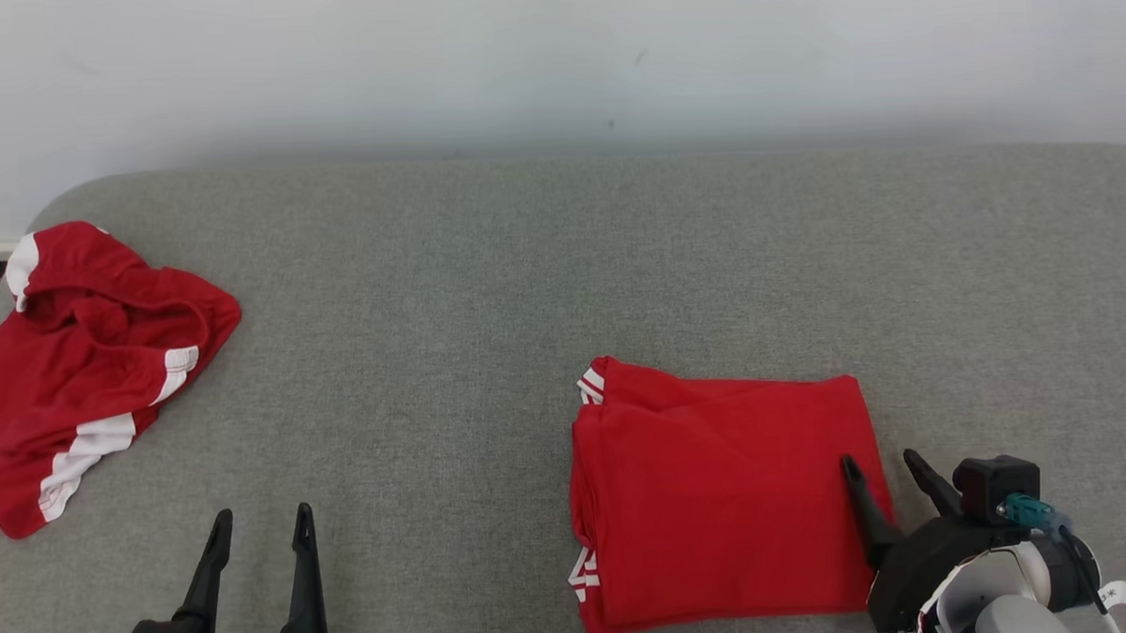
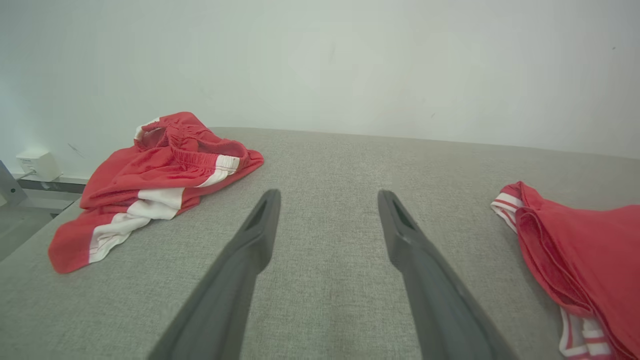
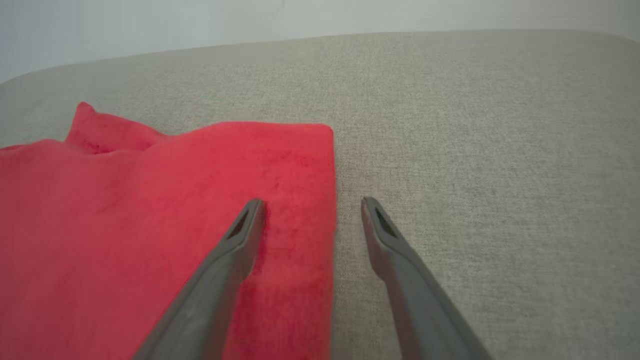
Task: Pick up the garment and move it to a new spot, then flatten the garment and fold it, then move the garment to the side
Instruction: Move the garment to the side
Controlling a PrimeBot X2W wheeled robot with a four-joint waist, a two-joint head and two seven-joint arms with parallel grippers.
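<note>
Both pairs of jaws stand apart, holding nothing. Left gripper hovers over bare bench. Right gripper straddles the right edge of the garment, which lies folded flat on the bench's right. Another red heap sits crumpled far left. Folding looks done, so moving it aside is probably next, and that needs a pinch through every layer to keep the fold.

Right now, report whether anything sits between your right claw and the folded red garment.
Nothing visible does. The right claw, open, straddles the right edge of the folded garment: one finger over the cloth, the other over the grey surface.
</note>
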